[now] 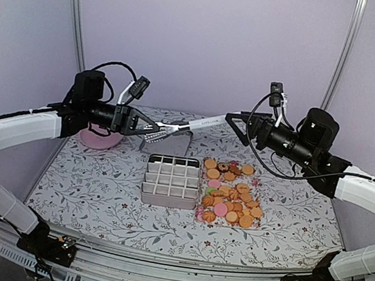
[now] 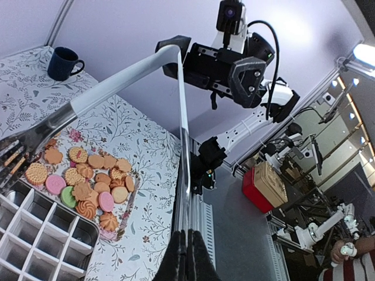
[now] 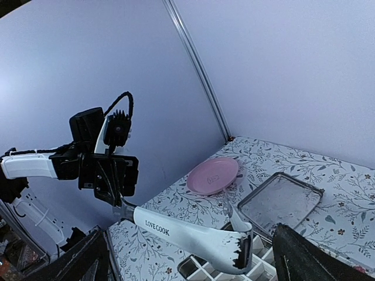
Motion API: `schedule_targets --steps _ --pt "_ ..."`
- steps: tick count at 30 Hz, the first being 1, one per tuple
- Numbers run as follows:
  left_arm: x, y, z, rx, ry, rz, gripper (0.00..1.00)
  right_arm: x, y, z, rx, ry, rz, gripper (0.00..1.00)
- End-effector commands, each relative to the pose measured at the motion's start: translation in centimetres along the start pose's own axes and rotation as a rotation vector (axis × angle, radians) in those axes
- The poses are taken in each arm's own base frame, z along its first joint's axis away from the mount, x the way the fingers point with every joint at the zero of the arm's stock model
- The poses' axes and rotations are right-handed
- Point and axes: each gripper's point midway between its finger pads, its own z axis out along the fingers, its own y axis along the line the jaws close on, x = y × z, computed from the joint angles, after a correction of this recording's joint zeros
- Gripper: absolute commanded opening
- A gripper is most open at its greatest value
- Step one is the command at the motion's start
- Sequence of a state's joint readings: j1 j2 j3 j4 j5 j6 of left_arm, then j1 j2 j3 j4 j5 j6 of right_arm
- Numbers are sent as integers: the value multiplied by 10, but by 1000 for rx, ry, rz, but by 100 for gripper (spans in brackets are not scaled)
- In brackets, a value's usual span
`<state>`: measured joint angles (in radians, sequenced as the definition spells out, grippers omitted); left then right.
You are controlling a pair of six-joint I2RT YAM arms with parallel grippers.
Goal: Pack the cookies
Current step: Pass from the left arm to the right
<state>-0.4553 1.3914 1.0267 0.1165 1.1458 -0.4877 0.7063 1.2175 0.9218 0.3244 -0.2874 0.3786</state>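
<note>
The cookies (image 1: 230, 192) lie in a flat pile right of a white grid tray (image 1: 171, 180); most are golden-orange, a few pink, green or dark. They also show in the left wrist view (image 2: 82, 178). White and metal tongs (image 1: 197, 124) hang above the table between both arms. My left gripper (image 1: 147, 131) is shut on one metal arm of the tongs (image 2: 183, 175), its fingers (image 2: 176, 263) pressed together. My right gripper (image 1: 235, 121) is open, its fingers (image 3: 299, 257) wide on either side of the tongs' bent end (image 3: 234, 254).
A pink plate (image 1: 100, 139) sits at the back left, also in the right wrist view (image 3: 212, 174). A flat metal tray (image 1: 173, 143) lies behind the grid tray. A dark blue mug (image 2: 61, 61) stands at the far right corner.
</note>
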Motion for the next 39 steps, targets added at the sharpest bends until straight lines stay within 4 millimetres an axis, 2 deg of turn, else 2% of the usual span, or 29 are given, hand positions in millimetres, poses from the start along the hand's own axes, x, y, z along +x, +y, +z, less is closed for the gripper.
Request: schedule_targets --steps 1,6,18,25,31,39 --pt "-13 -16 -9 44 -34 55 0 3 13 14 -131 -17 91 99" --pt "-16 -19 -12 51 -38 63 0 12 13 29 -183 -1 158 99" --pt "-19 -14 -17 39 -51 61 0 21 32 59 -266 10 178 99" --pt "-18 -9 -19 33 -52 52 0 16 34 59 -264 -94 154 99" --pt "-16 -11 -22 41 -54 52 0 10 33 67 -289 -155 180 100" --pt "-18 -11 -22 52 -55 49 0 8 23 67 -249 -199 188 100"
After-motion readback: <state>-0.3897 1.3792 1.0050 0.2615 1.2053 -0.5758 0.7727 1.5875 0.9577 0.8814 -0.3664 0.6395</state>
